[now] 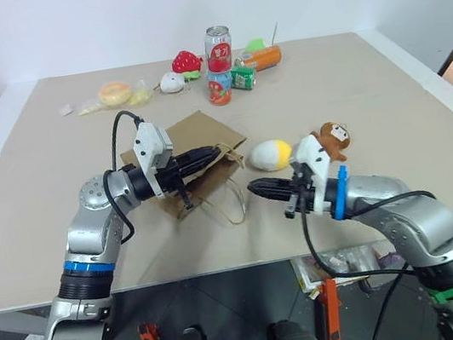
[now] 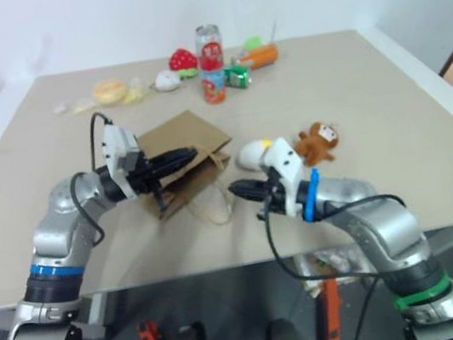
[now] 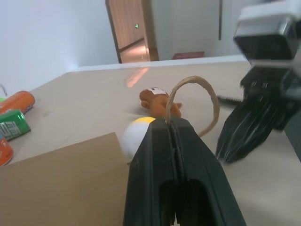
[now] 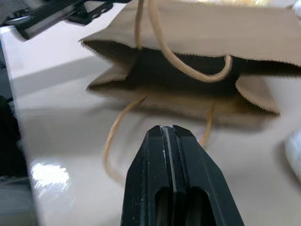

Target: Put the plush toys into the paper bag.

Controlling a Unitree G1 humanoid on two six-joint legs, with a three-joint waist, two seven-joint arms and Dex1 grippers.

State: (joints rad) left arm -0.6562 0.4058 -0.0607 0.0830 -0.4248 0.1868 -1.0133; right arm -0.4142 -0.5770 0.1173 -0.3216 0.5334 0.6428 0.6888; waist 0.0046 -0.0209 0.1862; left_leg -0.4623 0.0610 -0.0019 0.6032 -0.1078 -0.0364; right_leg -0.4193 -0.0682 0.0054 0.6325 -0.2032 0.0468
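From the head camera, the paper bag [image 1: 192, 156] lies flat on the table [image 1: 387, 93], plain brown, its mouth lifted where the left gripper [image 1: 213, 152] has its jaws clamped on the upper rope handle [image 1: 225, 150]; the lower handle [image 1: 229, 197] trails loose on the tabletop. The right gripper [image 1: 254, 188] hangs just in front of the bag's mouth, jaws pressed together on nothing. On its far side lie the egg toy [image 1: 269, 155], white with a yellow end, and the brown monkey [image 1: 331, 139], partly hidden behind the right wrist. In the left wrist view, the pinched handle arcs above the closed jaws, with egg and monkey half-covered beyond them. In the right wrist view, the bag's dark opening gapes straight ahead of the shut jaws, its inside too dark to make out.
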